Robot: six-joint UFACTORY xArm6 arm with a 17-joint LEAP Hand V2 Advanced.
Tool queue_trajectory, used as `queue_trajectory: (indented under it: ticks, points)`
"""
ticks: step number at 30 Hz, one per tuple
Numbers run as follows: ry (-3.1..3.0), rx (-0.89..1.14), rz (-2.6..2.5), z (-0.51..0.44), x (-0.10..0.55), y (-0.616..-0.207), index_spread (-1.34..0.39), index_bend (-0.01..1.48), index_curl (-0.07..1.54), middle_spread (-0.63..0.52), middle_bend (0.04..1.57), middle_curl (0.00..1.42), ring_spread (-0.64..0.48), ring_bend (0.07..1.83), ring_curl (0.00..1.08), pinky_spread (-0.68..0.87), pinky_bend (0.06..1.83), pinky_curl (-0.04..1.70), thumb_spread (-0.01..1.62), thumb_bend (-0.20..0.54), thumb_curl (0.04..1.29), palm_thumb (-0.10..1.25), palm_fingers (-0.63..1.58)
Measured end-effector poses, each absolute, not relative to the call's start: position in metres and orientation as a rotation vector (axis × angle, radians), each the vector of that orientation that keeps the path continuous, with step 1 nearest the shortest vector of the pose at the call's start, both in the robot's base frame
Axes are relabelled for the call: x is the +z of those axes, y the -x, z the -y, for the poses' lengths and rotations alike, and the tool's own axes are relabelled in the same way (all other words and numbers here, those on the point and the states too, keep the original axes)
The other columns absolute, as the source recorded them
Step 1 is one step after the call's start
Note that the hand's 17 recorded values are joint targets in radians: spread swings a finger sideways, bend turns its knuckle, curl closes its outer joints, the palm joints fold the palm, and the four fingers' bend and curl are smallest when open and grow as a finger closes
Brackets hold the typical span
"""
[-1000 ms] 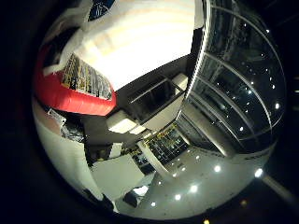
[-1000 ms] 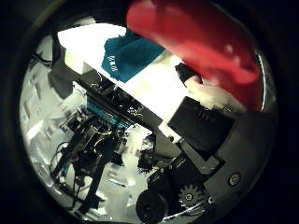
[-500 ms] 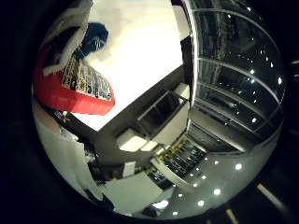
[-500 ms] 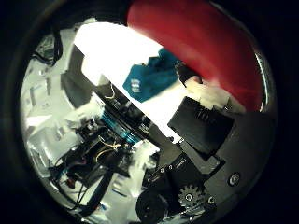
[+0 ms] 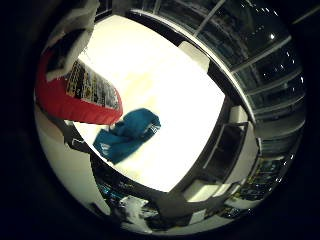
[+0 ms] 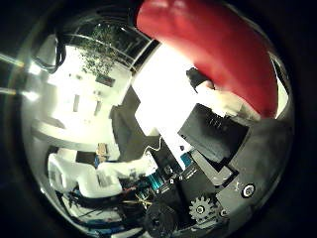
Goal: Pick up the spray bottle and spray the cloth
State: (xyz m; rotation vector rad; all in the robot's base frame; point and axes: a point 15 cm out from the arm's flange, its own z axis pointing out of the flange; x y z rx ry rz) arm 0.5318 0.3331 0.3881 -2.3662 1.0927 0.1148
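Bottle in hand, raised above the cloth.

The hand point(image 6: 223, 163) seems curled around the red bottle point(image 6: 213, 54), though its fingers are mostly hidden. The teal cloth point(image 5: 125, 135) lies bunched on the white table point(image 5: 170, 95), just past the bottle's base. A poor aim could wet the table. Only the little-finger view shows the cloth.

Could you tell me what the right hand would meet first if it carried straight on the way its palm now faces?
Most likely the teal cloth lying on the white table, just past the red spray bottle held close to the hand; depth is unclear.
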Motion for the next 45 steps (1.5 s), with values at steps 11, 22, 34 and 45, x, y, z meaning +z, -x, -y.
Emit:
queue_trajectory:
  ticks: [11,22,34,45]
  points:
    - [2.162,0.41,-0.995,-0.401,0.336,-0.541,-0.23,1.13,0.77,-0.09,1.36,0.63,-0.16,1.48,0.59,-0.21,1.04,1.29,0.56,-0.02,0.95,1.03,1.19]
    - [2.216,0.493,-0.972,-0.448,0.262,-0.523,-0.23,1.13,0.77,-0.09,1.36,0.63,-0.16,1.48,0.59,-0.19,1.04,1.29,0.55,-0.02,0.95,1.02,1.19]
    - [2.257,0.53,-0.998,-0.445,0.203,-0.525,-0.23,1.13,0.77,-0.09,1.36,0.63,-0.16,1.48,0.59,-0.18,1.04,1.29,0.55,-0.02,0.95,1.02,1.19]
    - [2.253,0.574,-0.998,-0.448,0.165,-0.524,-0.24,1.13,0.77,-0.09,1.36,0.63,-0.16,1.47,0.59,-0.2,1.03,1.27,0.57,-0.026,0.94,0.99,1.19]
